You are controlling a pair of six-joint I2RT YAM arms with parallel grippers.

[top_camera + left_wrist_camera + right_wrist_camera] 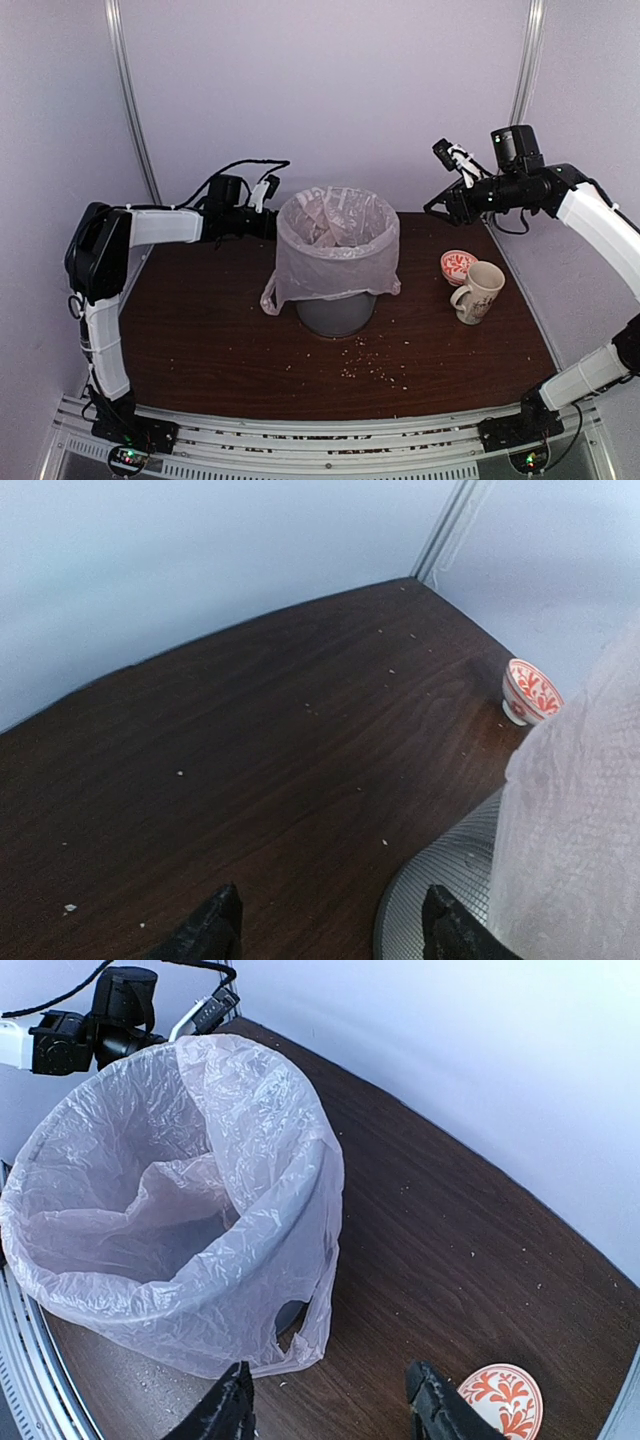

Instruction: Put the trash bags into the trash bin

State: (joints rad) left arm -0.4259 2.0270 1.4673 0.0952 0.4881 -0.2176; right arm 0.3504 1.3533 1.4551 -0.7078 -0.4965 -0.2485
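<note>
The pinkish-white trash bag (pixel 338 245) is draped over the rim and down the sides of the grey trash bin (pixel 336 314), lining it, with a loop handle hanging at its lower left. It also shows in the right wrist view (pixel 190 1210) and the left wrist view (pixel 580 820), where the bin's mesh wall (pixel 450 875) shows beside it. My left gripper (pixel 272 222) is open and empty at the bin's far left, beside the bag. My right gripper (pixel 432 207) is open and empty, raised to the right of the bin.
A cream patterned mug (pixel 480 291) and a small red-and-white bowl (pixel 458 265) stand right of the bin. The bowl also shows in the wrist views (pixel 502 1400) (pixel 530 692). Crumbs lie scattered on the dark wooden table (pixel 200 330). Walls close the back.
</note>
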